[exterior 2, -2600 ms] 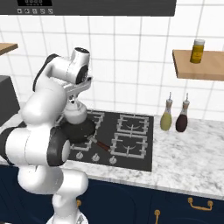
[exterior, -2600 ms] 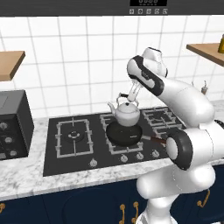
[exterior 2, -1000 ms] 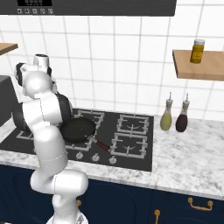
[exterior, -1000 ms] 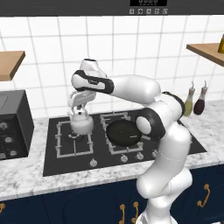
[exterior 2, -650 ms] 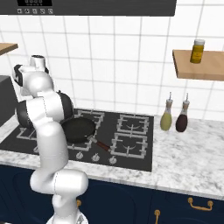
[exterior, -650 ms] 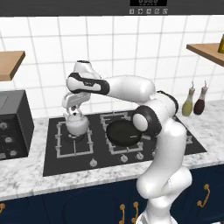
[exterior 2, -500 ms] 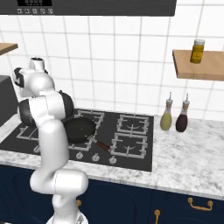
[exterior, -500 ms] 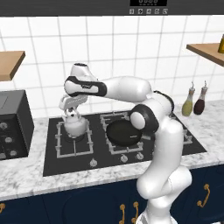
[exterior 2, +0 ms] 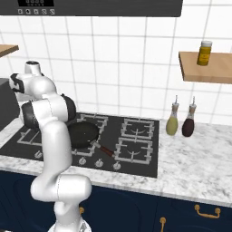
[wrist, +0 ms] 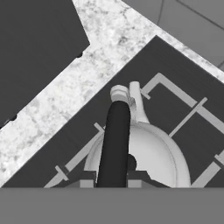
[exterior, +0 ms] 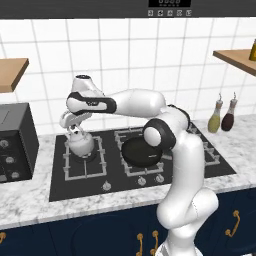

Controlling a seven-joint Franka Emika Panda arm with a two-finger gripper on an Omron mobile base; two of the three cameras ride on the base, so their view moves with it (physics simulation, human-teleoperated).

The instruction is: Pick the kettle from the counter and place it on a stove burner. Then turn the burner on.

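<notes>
Jaws clamped on the dark top handle of the kettle; in the hand view the two tips sit either side of the black bar, gripper pointing down at a slant. Nearest edge: the counter, marbled white-grey, over dark blue cabinets with brass pulls. Next in, a row of knobs along the front of the black cooktop. Mid-cooktop, a black frying pan occupies the centre grate, handle toward the front right, so that burner is taken. Kettle is over the left-hand square grate, the stove burner, on it or just above; contact not clear. Kettle: small, squat, rounded, silvery-grey, short spout aimed toward the left counter and the dark appliance there. Judged: placing step nearly complete; release and the knob turn remain. Far right by the tiled wall, two bottles.
</notes>
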